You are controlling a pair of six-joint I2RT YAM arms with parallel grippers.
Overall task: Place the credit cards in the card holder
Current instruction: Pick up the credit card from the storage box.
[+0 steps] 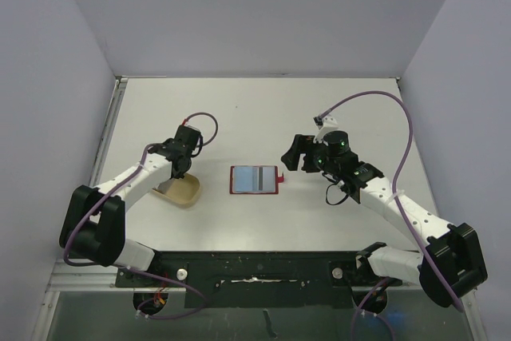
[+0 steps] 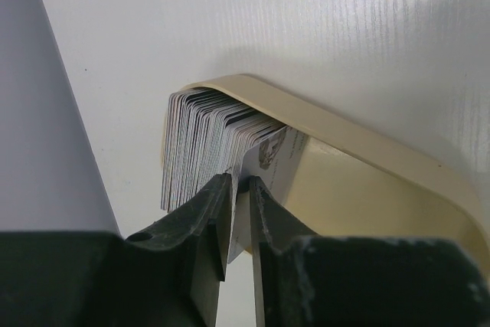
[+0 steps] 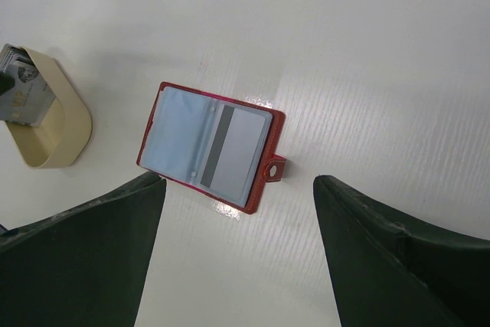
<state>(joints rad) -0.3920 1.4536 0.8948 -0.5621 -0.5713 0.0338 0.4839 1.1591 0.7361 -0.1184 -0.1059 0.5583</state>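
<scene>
At the near left, the tan dish (image 1: 188, 194) sits close to the table's (image 1: 319, 109) left edge, with the side wall (image 1: 48, 77) beside it. The credit cards (image 2: 207, 124) stand on edge in the dish, packed in a row. The left gripper (image 2: 241, 180) has its jaws narrowed about the front card (image 2: 268, 160); whether they clamp it cannot be told. At mid-table the card holder (image 3: 184, 132) lies open and flat, its long axis left-right. Its snap tab (image 3: 273, 169) points toward the right gripper (image 3: 239, 185), which hangs near it with jaws wide, holding nothing. Beyond, the table runs on to the back wall (image 1: 255, 13).
</scene>
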